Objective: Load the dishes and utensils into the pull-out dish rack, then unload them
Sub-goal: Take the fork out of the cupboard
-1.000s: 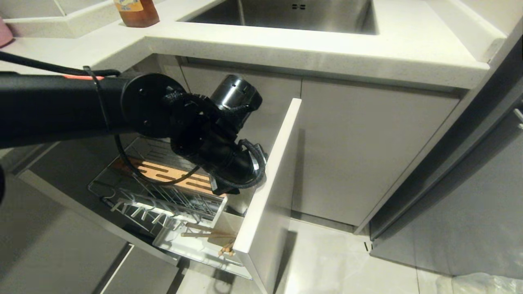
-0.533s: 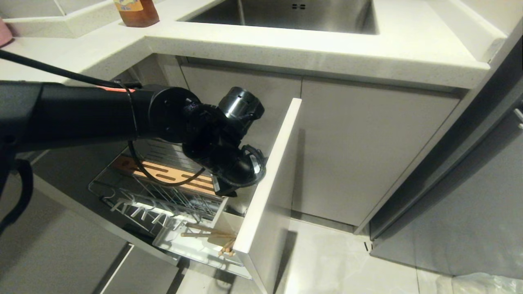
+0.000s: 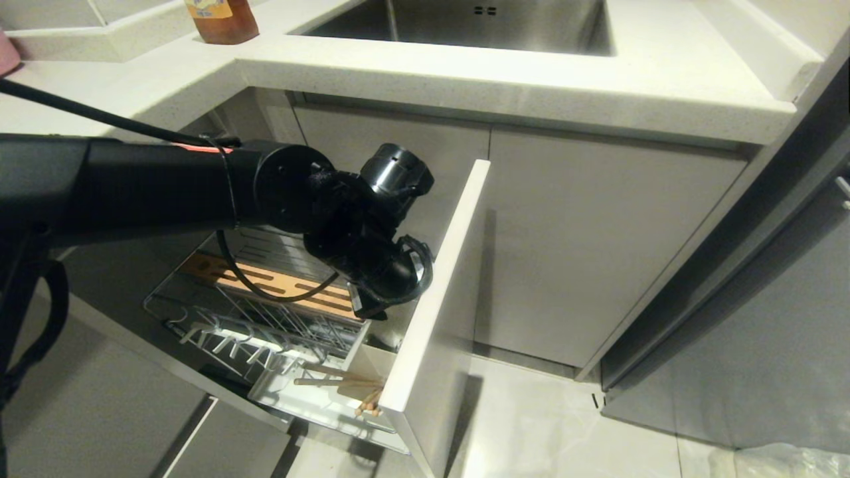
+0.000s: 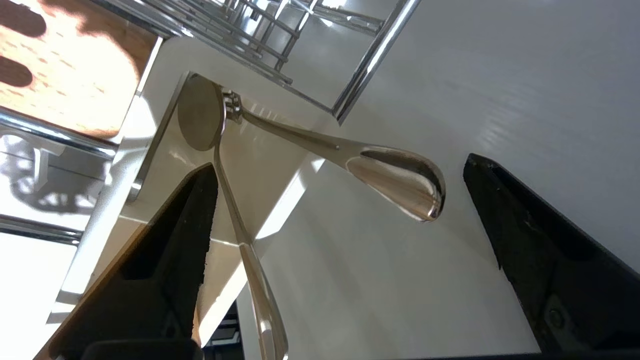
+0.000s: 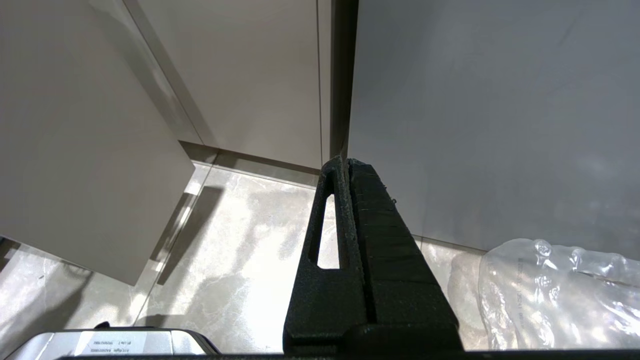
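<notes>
The pull-out dish rack (image 3: 265, 318) stands drawn out under the counter, its pale front panel (image 3: 438, 292) to the right. Wooden chopsticks (image 3: 339, 382) lie in its white utensil box (image 3: 299, 398). My left arm (image 3: 358, 259) reaches down just behind the panel. My left gripper (image 4: 340, 162) is open. The metal spoon-like utensil (image 4: 395, 182) stands in the box (image 4: 160, 130), its handle end leaning between my fingers (image 4: 170, 250) and touching neither. A second metal utensil stands beside it. The dishes are out of view. My right gripper (image 5: 345, 162) hangs shut over the floor.
A white counter (image 3: 465, 86) with a steel sink (image 3: 465, 26) runs above, and an orange bottle (image 3: 222, 20) stands on it at the left. Closed cabinet doors (image 3: 597, 252) are to the right. A crumpled plastic bag (image 5: 560, 295) lies on the floor.
My left forearm has slid further to the right into view and the wrist has dropped slightly toward the utensil box. Rack and chopsticks have not moved.
</notes>
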